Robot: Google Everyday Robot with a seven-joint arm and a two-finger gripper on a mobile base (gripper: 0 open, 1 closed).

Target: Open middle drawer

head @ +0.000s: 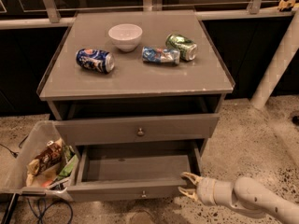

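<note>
1. Viewing the grey cabinet point(135, 80) from the front and slightly from above, standing on a speckled floor point(233, 139)
2. Finding the middle drawer point(135, 168) directly beneath the taller drawer front point(103, 130), standing pulled well out and exposing its shallow grey box
3. Locating the small round knob point(143, 193) at the centre of the middle drawer's flat front, low in the view
4. Noting the taller drawer front sitting further back, carrying its own upper knob point(140, 132), with a dark gap lying between it and the cabinet top
5. Placing the gripper point(183, 185) low at the right end of the middle drawer's front, with the pale arm point(252, 199) entering from the lower right corner
6. Showing the two fingers point(187, 176) closed, one above the other, tips pointing left at the front's right corner and clamping it
7. Carrying on the cabinet top: a white bowl point(125, 35) upright at the back, a blue can point(95, 60) lying on its side to the left, a crushed can point(160, 55) lying just beside a green can point(181, 46) to the right
8. Standing just beside the cabinet's left side: a clear bin point(28, 146) holding wrappers
</note>
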